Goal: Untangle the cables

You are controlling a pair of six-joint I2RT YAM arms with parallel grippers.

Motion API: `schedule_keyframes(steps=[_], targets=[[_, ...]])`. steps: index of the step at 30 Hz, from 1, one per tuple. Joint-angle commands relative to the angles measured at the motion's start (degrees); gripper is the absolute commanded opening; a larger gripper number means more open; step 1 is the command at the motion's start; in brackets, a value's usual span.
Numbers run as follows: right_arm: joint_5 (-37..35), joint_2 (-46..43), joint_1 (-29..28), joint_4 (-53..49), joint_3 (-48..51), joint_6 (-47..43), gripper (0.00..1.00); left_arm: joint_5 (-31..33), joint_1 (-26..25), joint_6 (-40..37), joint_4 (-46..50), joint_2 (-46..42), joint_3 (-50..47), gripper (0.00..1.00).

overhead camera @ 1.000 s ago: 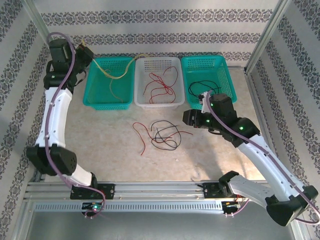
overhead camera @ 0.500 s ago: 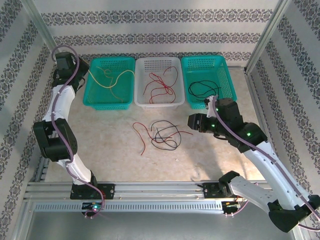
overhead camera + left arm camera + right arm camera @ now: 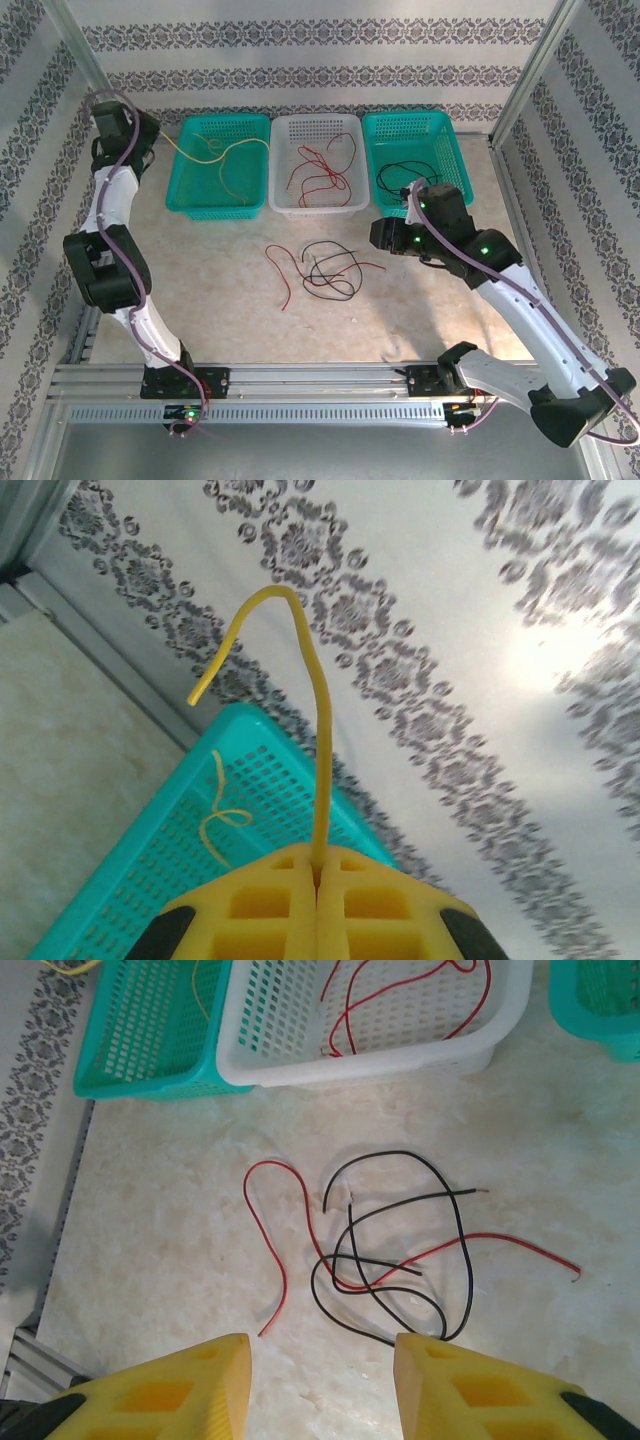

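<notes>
While my left gripper (image 3: 318,872) pinched the yellow cable (image 3: 323,760), its jaws were pressed flat together on the wire. The wire rose from between them, arched over and ended in a free tip. From above, that gripper hung well to the left of the white basket (image 3: 314,206), past the outer far corner of the left teal basket (image 3: 186,206), which stood touching the white basket's left wall. The yellow cable ran from my fingers over that teal rim and ended in the air above the basket.

My right gripper (image 3: 320,1375) was partly open, the two yellow fingers (image 3: 170,1390) set a moderate gap apart with nothing between them. It hovered above the table (image 3: 200,290), to the near right of the white basket, and touched no wire.

Inside the white basket lay red cables (image 3: 322,172) in loose loops. The right teal basket (image 3: 404,124), touching the white basket's right wall, held a black cable (image 3: 410,168).

Just in front of the white basket, on the bare table, lay the tangle (image 3: 400,1260). A red cable (image 3: 258,1222) curled out on the left and ran under and over black loops (image 3: 455,1230), crossing them several times. I could not tell how many black wires were in it.
</notes>
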State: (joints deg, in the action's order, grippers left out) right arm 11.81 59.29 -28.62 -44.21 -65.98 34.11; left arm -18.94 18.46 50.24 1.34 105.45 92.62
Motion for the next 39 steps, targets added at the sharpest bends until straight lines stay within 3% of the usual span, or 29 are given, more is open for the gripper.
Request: schedule_keyframes(steps=[1, 6, 11, 19, 26, 34, 35, 39], targets=[[0.1, 1.8, 0.5, 1.2, -2.0, -0.8, 0.43, -7.4, 0.2, 10.5, -9.8, 0.7, 2.0, 0.00], [0.3, 3.0, 0.5, 1.6, -3.0, -1.5, 0.42, -8.0, 2.6, 18.4, -16.7, 0.1, -0.6, 0.00], [0.5, 2.6, 0.8, 2.6, -1.6, -1.5, 0.42, -6.5, 2.6, 9.8, -7.2, 0.4, 3.0, 0.00], [1.3, 2.4, 1.4, 3.9, -0.1, -0.9, 0.42, -1.2, 2.0, -1.7, -1.0, -0.7, -2.2, 0.00], [1.8, 2.3, 1.4, 3.8, 0.0, -0.2, 0.42, 3.5, -6.3, -19.2, 12.2, 5.2, 4.6, 0.00], [0.9, -0.8, 1.4, 2.3, 0.8, 0.8, 0.42, 8.9, -16.7, -33.5, 32.6, 22.8, 23.3, 0.00], [0.7, -1.4, 1.5, 2.0, 1.0, 0.9, 0.42, 9.7, -16.9, -34.0, 35.8, 25.1, 26.2, 0.05], [0.3, -3.4, 1.6, 1.1, 1.5, 1.4, 0.42, 11.5, -17.1, -34.7, 41.4, 27.9, 31.3, 0.54]])
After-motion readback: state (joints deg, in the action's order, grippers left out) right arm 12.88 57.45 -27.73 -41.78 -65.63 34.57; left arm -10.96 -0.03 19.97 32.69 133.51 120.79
